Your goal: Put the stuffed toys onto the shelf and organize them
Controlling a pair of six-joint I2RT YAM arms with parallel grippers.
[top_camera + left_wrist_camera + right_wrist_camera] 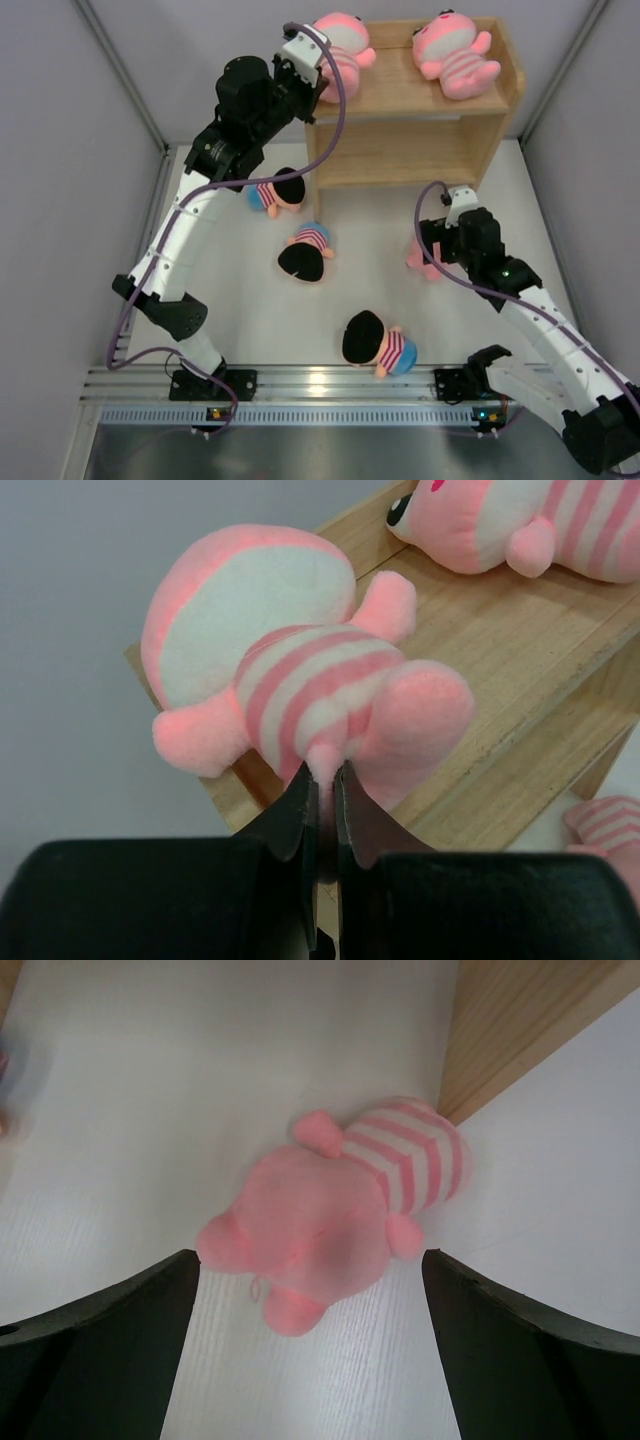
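Left wrist view: left gripper (322, 775) is pinching the centre-frame pink toy (300, 670) to seat it on the shelf (520, 680), while right gripper (308, 1255) is gaping wide over the fallen pink toy (320, 1220).

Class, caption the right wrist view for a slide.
Open right gripper over a pink striped toy lying beside the shelf.

No writing, label, brand, number or sign can be read anywhere in these views.
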